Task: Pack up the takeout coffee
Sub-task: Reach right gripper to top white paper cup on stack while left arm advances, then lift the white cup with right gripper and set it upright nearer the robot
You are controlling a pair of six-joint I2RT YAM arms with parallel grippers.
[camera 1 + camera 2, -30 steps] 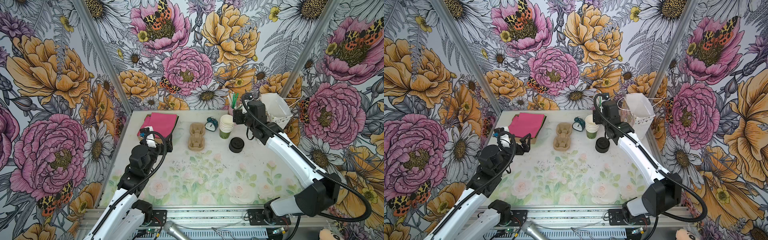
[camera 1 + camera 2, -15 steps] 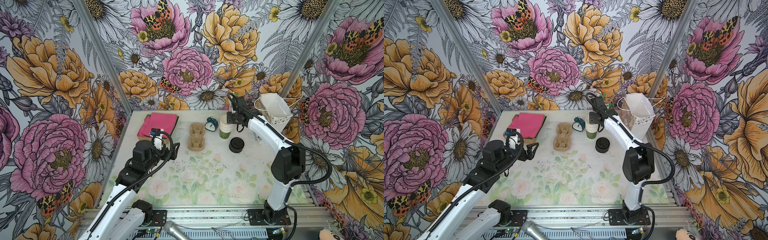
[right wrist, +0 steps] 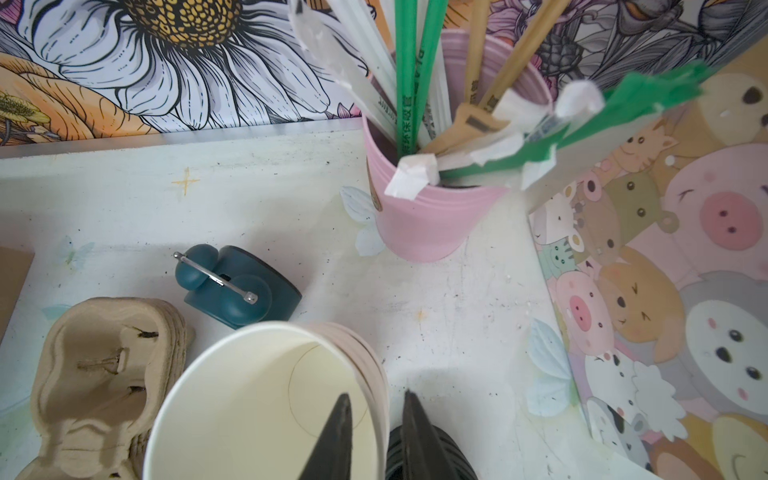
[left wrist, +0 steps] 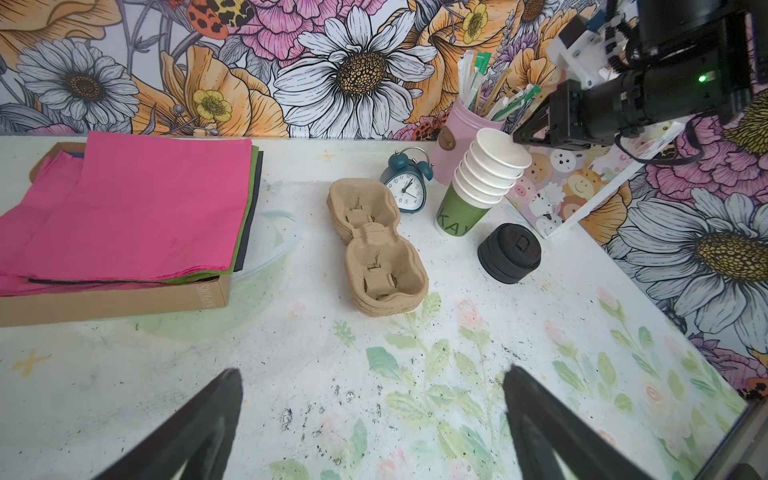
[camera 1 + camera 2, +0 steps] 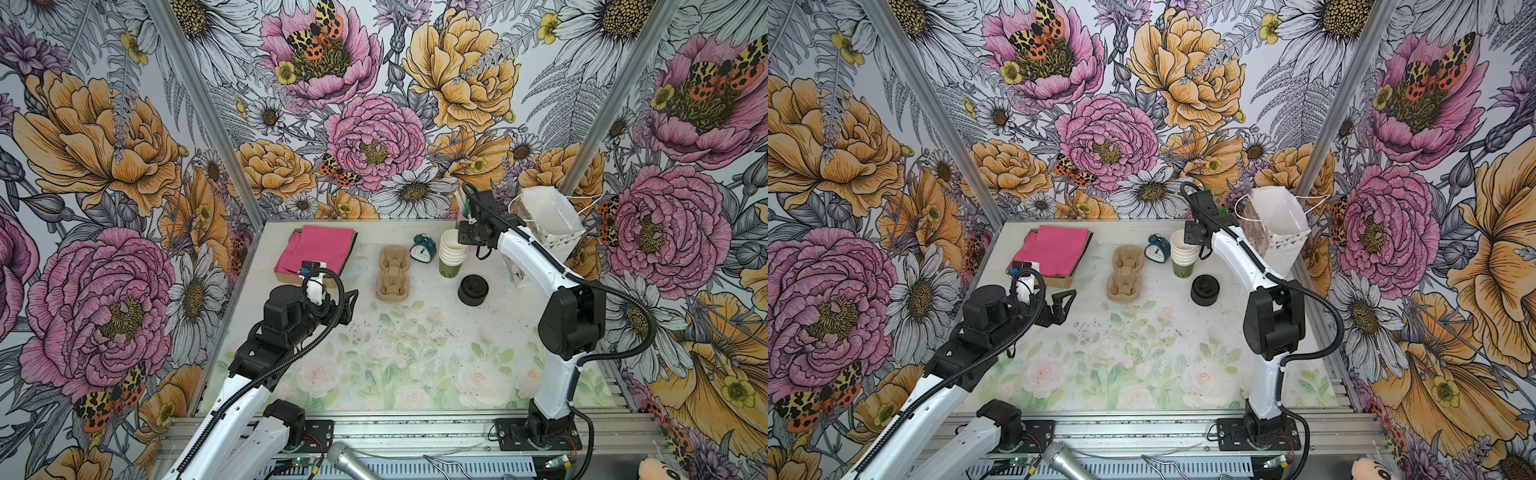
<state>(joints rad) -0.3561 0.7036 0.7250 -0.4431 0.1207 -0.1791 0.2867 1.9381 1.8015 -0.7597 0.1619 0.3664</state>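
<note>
**Item:** top paper cup (image 4: 500, 151), white, unlidded, uppermost of the nested stack (image 5: 452, 253), toward the back of the table (image 5: 415, 332), right of centre. No lidded coffee is in view yet.

**Change:** the right gripper (image 3: 375, 401) has come down at the stack. Its jaws have narrowed and straddle the cup's wall, one finger inside and one outside. Cannot tell whether they pinch yet. Probably separating one cup.

**Left gripper** (image 4: 372, 374): jaws wide apart, empty, above bare table.

**Clearances:** the alarm clock (image 5: 422, 248), straw holder (image 3: 424, 224) and gift bag (image 5: 548, 216) crowd the stack. The pile of black lids (image 5: 473, 289) is near, in front. There is open room toward the table's middle.
</note>
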